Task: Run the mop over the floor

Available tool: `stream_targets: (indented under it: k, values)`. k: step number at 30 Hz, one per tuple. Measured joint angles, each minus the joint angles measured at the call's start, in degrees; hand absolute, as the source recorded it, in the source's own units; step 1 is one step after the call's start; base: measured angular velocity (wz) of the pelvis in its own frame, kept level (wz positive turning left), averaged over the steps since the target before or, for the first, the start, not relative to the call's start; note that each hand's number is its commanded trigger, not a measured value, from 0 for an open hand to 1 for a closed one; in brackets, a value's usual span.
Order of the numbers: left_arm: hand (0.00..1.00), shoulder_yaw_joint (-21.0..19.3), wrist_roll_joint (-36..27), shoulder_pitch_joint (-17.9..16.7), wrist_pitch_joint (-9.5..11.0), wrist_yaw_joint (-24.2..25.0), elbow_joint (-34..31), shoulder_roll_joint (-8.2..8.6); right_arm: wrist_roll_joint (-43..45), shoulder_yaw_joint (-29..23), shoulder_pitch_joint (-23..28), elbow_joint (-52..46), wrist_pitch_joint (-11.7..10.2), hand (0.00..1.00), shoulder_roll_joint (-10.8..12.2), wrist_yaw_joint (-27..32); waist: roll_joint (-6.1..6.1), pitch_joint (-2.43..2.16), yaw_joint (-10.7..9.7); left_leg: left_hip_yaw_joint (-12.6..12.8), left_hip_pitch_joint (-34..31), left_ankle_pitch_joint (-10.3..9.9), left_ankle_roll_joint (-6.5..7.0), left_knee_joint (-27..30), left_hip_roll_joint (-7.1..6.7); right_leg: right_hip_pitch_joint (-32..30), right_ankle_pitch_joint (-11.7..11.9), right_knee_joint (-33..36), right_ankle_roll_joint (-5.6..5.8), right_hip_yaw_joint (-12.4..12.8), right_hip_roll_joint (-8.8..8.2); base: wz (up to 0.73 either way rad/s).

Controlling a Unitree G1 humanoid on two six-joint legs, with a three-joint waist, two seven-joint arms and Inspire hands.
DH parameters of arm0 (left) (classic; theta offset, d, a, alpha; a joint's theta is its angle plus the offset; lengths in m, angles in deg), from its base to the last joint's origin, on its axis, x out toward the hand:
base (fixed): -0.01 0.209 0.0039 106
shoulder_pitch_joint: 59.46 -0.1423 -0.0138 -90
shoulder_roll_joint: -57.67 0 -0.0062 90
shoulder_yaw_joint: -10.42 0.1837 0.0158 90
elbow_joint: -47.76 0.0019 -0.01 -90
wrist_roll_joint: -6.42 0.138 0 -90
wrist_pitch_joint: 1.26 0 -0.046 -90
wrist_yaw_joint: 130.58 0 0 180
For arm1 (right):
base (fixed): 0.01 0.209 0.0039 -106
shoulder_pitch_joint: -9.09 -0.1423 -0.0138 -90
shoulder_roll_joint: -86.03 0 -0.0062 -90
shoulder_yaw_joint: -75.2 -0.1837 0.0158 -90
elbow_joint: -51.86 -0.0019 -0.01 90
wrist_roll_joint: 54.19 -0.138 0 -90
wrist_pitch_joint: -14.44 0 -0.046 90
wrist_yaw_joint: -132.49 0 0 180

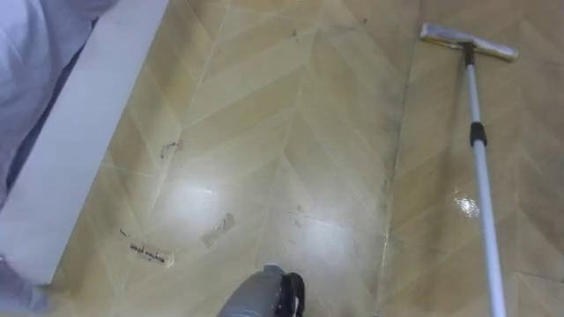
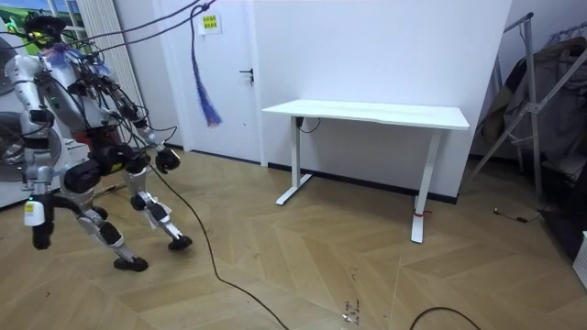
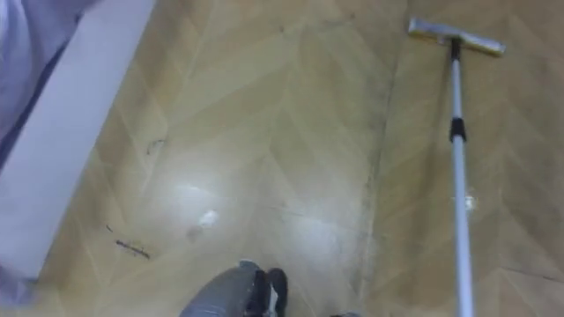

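In the left eye view the mop (image 1: pixel 480 167) lies along the right side of the wooden floor (image 1: pixel 291 114), well apart from the white board (image 1: pixel 79 141) that slants across the left edge. Its flat head (image 1: pixel 467 41) rests on the floor at the far end, and the pale pole, with a dark collar partway down, runs from there out past the lower edge. What holds it down there cannot be seen. Dark scuff marks (image 1: pixel 145 255) sit on the floor just beside the board, between it and the mop. Pale cloth (image 1: pixel 26 53) shows on the board's other side, in the corner.

In the room view the robot stands with its knees bent and its trunk roughly upright. It is well to the room view's left of the white desk (image 2: pixel 367 115), and a closed door (image 2: pixel 229 82) stands between the two. The right hand (image 2: pixel 38 234) hangs low at its side, away from the desk; the left hand (image 2: pixel 168 158) is held out on the desk's side, at hip height. Whether either hand's fingers are apart or together I cannot tell — both show as small dark shapes. A blue-violet tassel (image 2: pixel 204 92) hangs in front of the door.

The right eye view gives the same floor, with the mop on the far side from the board.
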Motion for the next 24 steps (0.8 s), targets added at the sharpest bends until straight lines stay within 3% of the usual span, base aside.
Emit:
stream_targets:
  k: [1,3,5,7,8,9,11,13,14,15,16,17,19,20,21,22,23,24]
  values:
    - [0.0,0.0,0.1,0.5,0.3,-0.1,0.0,0.07,0.0,0.3,1.9,0.0,-0.3,1.0,0.6,0.6,0.62,-0.31,-1.0,-1.2,1.1,-1.1,0.13,-0.1,-1.01,-2.1,0.5,1.9,-0.09,0.3,0.18,-0.1]
    - [0.0,-0.1,0.0,1.9,0.6,-0.1,-0.1,0.59,0.0,0.1,3.4,-0.1,-0.9,1.0,2.4,2.0,2.26,0.35,-3.0,-3.6,3.5,-2.6,-0.12,-0.5,-1.77,-7.3,0.2,1.3,-0.52,0.3,1.81,-0.19]
    - [0.0,0.1,0.0,2.5,0.6,-0.1,0.0,0.86,0.3,-0.4,3.5,-0.6,-0.9,1.0,4.3,3.2,2.55,0.29,-4.0,-4.4,5.5,-3.4,-0.58,-1.8,-1.76,-10.2,0.2,-5.8,-0.58,0.3,3.04,-0.25]
    - [0.0,0.1,0.0,2.3,0.5,-0.1,0.2,1.08,0.6,-1.1,3.6,-1.2,-0.3,1.0,6.1,3.6,2.03,0.56,-4.3,-5.8,8.0,-4.3,-1.35,-3.1,-1.75,-11.0,1.0,-16.1,-1.69,-0.7,4.1,-0.26]
    - [0.0,0.0,0.0,2.0,0.2,-0.2,0.5,1.11,0.8,-1.7,3.1,-1.4,0.6,1.0,7.0,3.5,1.9,0.57,-4.2,-6.6,9.6,-5.4,-1.94,-3.4,-1.74,-11.1,2.9,-21.5,-2.98,-1.7,4.38,-0.12]
    - [0.0,-0.1,0.1,1.2,-0.5,-0.5,0.7,1.22,0.8,-1.8,2.7,-1.7,1.8,1.0,7.2,3.5,1.3,0.79,-4.0,-7.2,11.3,-6.8,-2.57,-3.4,-1.62,-10.2,5.1,-23.8,-4.05,-2.8,4.82,-0.06]
    - [0.0,0.0,-0.2,0.5,-2.0,-1.3,1.5,1.35,1.1,-2.3,0.9,-1.9,3.7,1.0,6.4,3.5,0.82,0.77,-2.8,-7.4,13.2,-8.2,-3.88,-2.6,-0.94,-8.2,5.4,-23.2,-4.99,-4.5,4.21,-0.14]
    - [0.0,-0.1,-3.2,0.0,-2.9,-2.7,2.3,0.74,2.8,-2.3,-4.2,-1.8,5.2,1.0,4.9,3.2,-0.81,1.07,-1.4,-5.6,10.4,-6.6,-7.17,5.8,0.79,-8.0,5.0,-20.7,-5.81,-5.2,4.11,-0.38]
    - [0.0,-0.1,-5.7,-0.3,-3.3,-3.8,2.4,0.48,4.2,-2.1,-8.5,-1.8,5.4,1.0,3.5,2.7,-2.02,1.15,0.1,-4.7,7.1,-2.7,-9.69,14.2,2.43,-8.1,3.5,-18.7,-6.76,-5.5,4.57,-0.45]
    - [0.0,0.1,-8.1,-0.9,-3.3,-4.7,2.0,0.06,5.2,-1.3,-13.2,-2.0,5.0,1.0,2.5,2.0,-3.35,1.18,0.9,-4.4,3.5,3.3,-10.58,21.4,3.6,-8.1,1.8,-16.9,-7.36,-5.4,5.14,-0.36]
    - [0.0,0.2,-8.6,-1.0,-3.2,-4.7,1.8,-0.25,5.3,-1.0,-15.2,-2.3,4.3,1.0,2.1,1.6,-4.22,1.16,1.2,-4.4,1.8,7.1,-10.95,24.4,3.9,-8.0,1.0,-16.2,-7.71,-5.3,5.31,-0.08]
    - [0.0,0.2,-9.2,-1.0,-2.8,-4.7,1.6,-0.93,5.1,-0.9,-18.8,-2.8,3.2,1.0,1.7,0.9,-5.98,1.47,2.0,-4.2,-1.1,11.9,-11.0,28.8,4.83,-7.4,-0.2,-15.3,-8.6,-4.9,6.22,0.08]
    - [0.0,0.2,-9.0,-1.2,-2.3,-4.5,1.3,-1.54,4.8,-0.4,-23.3,-3.5,2.6,1.0,1.3,-0.6,-7.52,2.15,3.4,-4.4,-4.6,10.0,-9.97,29.0,6.33,-5.7,-1.4,-15.1,-8.99,-5.0,7.3,-0.04]
    - [0.0,0.2,-8.8,-1.6,-2.3,-4.2,1.2,-1.3,4.7,-0.4,-25.7,-3.7,2.8,1.0,1.4,-1.6,-8.45,2.43,4.4,-4.2,-6.4,7.7,-10.07,24.1,6.77,-4.6,-1.9,-15.7,-9.27,-5.2,7.59,-0.13]
    - [0.0,0.2,-8.7,-2.0,-2.4,-3.4,0.8,-0.88,4.2,-0.3,-26.2,-4.0,3.3,1.0,1.1,-1.8,-8.57,2.39,5.3,-4.7,-7.3,6.4,-10.09,15.4,6.57,-3.1,-2.4,-17.1,-9.15,-5.7,7.7,0.0]
    - [0.0,0.2,-8.7,-2.2,-2.3,-3.0,0.6,-0.8,4.1,-0.4,-26.0,-4.0,3.6,1.0,1.1,-2.0,-8.38,2.45,5.3,-4.6,-7.2,6.4,-10.15,10.1,6.49,-2.0,-2.8,-17.9,-8.88,-6.0,7.74,0.21]
    - [0.0,0.2,-8.3,-2.6,-2.4,-2.0,0.1,-0.76,4.0,-0.5,-24.2,-4.1,3.7,1.0,1.1,-2.0,-7.71,2.39,5.1,-4.2,-6.7,6.9,-10.24,-0.2,6.54,0.2,-3.7,-19.6,-8.14,-6.6,7.76,0.26]
    - [0.0,0.2,-7.5,-2.6,-2.2,-1.3,0.2,-0.75,4.0,-0.5,-21.2,-3.9,3.3,1.0,0.9,-2.0,-6.7,2.58,5.1,-3.8,-6.4,9.2,-8.34,-4.0,6.51,2.2,-5.1,-20.5,-7.55,-6.8,7.42,0.24]
